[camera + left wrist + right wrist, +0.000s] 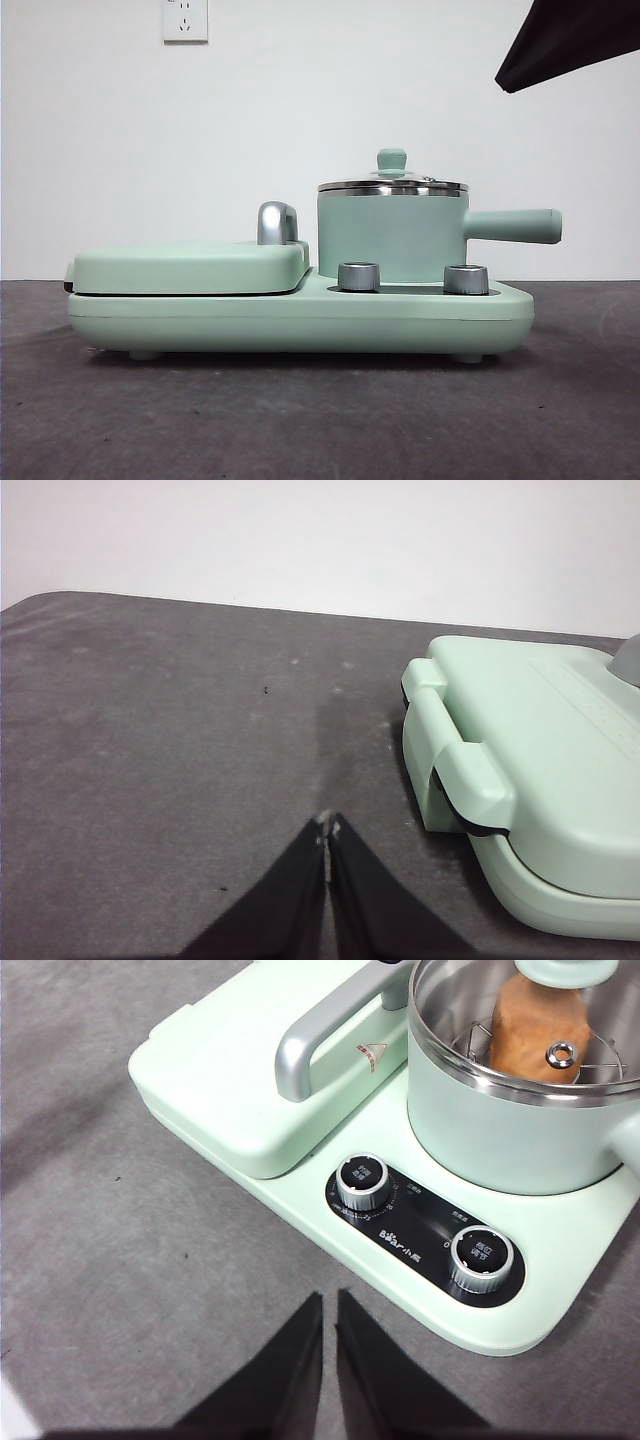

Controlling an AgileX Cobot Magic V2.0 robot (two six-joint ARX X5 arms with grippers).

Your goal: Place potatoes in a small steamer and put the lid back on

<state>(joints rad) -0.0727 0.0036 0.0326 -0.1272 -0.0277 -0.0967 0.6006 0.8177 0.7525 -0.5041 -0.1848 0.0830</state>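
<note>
The mint-green small steamer (390,240) stands on the right half of a green cooker base (300,320), its side handle (515,225) pointing right. The glass lid (392,184) sits on its steel rim, knob up. In the right wrist view the orange-brown potato (535,1030) shows inside the steamer (500,1145), seen through the lid (565,970), resting on a wire rack. My right gripper (330,1300) is shut and empty, above the table in front of the cooker's dials. My left gripper (328,825) is shut and empty over bare table beside the grill's end.
A flat green hinged grill plate (190,265) with a silver handle (277,222) fills the base's left half, also in the left wrist view (540,750). Two silver dials (359,276) (466,279) face front. A black arm tip (565,40) shows at the top right corner.
</note>
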